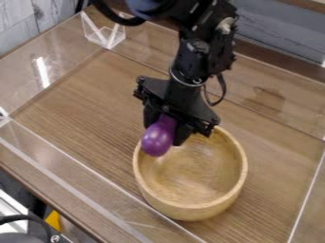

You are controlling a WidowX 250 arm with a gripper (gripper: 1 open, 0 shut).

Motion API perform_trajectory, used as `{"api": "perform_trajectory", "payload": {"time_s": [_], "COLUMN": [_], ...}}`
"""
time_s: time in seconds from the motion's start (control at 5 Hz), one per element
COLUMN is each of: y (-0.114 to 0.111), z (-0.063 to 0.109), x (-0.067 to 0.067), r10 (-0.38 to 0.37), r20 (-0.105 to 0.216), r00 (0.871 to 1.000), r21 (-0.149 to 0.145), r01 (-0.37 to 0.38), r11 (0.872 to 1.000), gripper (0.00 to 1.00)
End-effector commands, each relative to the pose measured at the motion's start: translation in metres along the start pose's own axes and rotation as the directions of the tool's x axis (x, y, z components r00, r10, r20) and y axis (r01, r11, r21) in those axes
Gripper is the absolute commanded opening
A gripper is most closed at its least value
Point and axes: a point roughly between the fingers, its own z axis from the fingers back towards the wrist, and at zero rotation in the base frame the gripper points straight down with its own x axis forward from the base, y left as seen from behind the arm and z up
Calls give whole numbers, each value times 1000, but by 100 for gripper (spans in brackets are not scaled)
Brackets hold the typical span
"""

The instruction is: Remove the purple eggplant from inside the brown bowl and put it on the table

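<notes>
The purple eggplant [156, 140] hangs over the left rim of the brown bowl [193, 195], its rounded end pointing down. My gripper [168, 123] points steeply downward and is shut on the eggplant's upper end; the stem cap is hidden between the black fingers. The bowl sits on the wood-grain table [89, 95] at lower centre and holds nothing else that I can see. The eggplant's lower end is level with the bowl's rim, above its left edge.
Low clear acrylic walls [64, 180] edge the table at the front and left. A small clear acrylic stand [105, 34] sits at the back left. Bare tabletop lies left of the bowl.
</notes>
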Motion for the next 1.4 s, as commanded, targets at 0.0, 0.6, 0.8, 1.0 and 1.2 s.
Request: {"api": "perform_trajectory", "payload": {"time_s": [0.0,0.6,0.8,1.0,1.2], "y": [1,8,7,14,20], "z": [-5,-1,4,1,-2], "x": [4,12,11,10,9], "r10": [13,96,37,58,81], "r20": [7,-24,-17,-24,-30], "r00": [1000,995,999,998,996], "r21": [-18,-39,-52,-61,-68], "r01": [-13,-97,-38,-59,-82], "r11": [1000,995,998,996,994], "gripper": [0,0,0,0,0]}}
